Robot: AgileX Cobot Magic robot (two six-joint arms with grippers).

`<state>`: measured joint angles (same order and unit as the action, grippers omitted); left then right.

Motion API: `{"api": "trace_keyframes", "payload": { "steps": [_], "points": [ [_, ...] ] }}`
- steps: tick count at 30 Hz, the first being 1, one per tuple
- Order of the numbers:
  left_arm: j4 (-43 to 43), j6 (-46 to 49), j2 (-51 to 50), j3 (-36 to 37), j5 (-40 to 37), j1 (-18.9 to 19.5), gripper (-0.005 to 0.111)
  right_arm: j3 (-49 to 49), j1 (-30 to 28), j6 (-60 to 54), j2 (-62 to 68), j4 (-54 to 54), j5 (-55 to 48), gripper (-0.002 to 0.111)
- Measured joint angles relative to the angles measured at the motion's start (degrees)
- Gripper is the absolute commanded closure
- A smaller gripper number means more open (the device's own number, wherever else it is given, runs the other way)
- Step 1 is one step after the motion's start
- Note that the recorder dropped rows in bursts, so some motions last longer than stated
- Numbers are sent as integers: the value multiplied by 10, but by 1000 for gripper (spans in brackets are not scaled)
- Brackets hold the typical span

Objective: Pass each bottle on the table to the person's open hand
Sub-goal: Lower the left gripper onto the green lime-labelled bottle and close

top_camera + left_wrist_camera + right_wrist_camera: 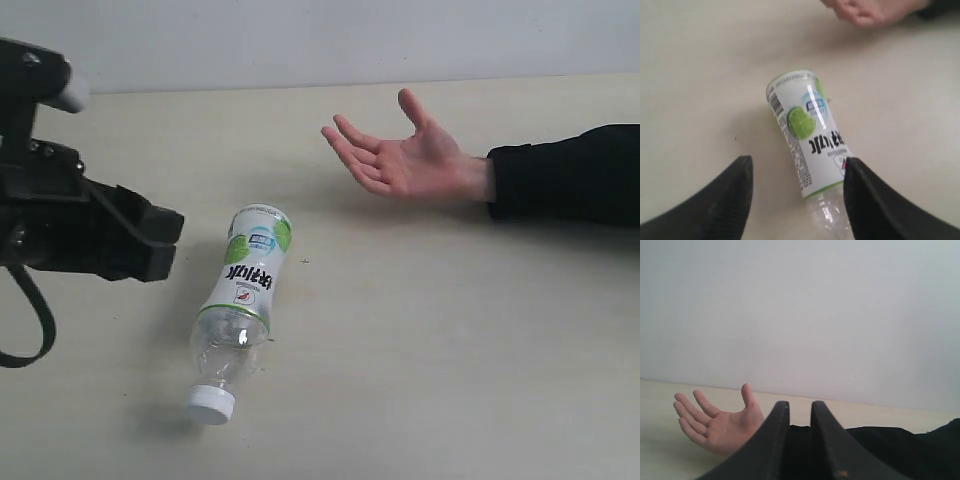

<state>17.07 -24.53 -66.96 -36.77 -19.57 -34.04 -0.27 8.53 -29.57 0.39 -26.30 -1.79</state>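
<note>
My left black pincer [150,245] stands apart beside the clear plastic bottle with white-green label [245,290], which lies on the pale cream table [450,350]. It looks empty: light, crushable, apt to roll, so I'd take the labelled middle. The bare open hand [410,160] is beyond; my right pincer [797,407] is nearly together, empty.

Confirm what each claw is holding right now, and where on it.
Nothing held. Left claw is open, not gripping the bottle, which lies on the table; right claw is empty.
</note>
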Motion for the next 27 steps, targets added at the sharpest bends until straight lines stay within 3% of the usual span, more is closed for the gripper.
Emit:
{"api": "trace_keyframes", "payload": {
  "steps": [4,8,15,21,27],
  "points": [
    [-2,2,-53,-33,-64,-26,53,0,0,0,0,0,0,91],
    [-27,2,-102,-54,-94,-29,50,0,0,0,0,0,0,91],
    [-36,2,-168,-97,-122,-31,18,0,0,0,0,0,0,91],
    [-41,2,-202,-153,-141,-31,17,0,0,0,0,0,0,91],
    [-71,28,-235,-227,-225,-31,17,0,0,0,0,0,0,91]
  ]
}}
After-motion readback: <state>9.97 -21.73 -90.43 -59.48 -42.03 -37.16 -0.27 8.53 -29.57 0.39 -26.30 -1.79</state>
